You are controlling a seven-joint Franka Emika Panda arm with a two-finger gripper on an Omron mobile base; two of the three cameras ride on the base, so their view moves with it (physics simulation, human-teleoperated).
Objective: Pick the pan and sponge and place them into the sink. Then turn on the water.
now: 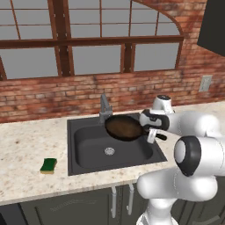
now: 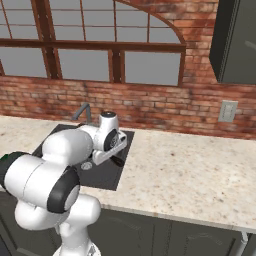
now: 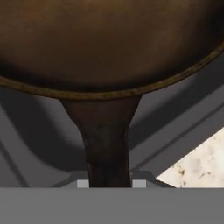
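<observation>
We've got the pan [image 1: 123, 127] up in the air over the sink [image 1: 88, 145], carried by its short black handle, and in the hand view that handle runs straight down between the finger tips, so our gripper [image 1: 151, 134] is clamped on the handle. The pan hangs over the back right part of the basin, its far rim very close to the faucet [image 1: 104, 107], though we can't tell if the two touch. That's our first worry: swing or lower it carelessly and the rim could knock the spout. The second is the grip itself, since we're pinching a heavy skillet only by its handle, and the pan could twist or sag in our hold if we move fast. Let go from this height and it may drop hard, or land tilted against the basin wall near the drain [image 1: 109, 151]. The sponge [image 1: 48, 165] sits on the counter [image 1: 26, 145] left of the sink, well apart from us, not yet picked. No water is running that we can see.
</observation>
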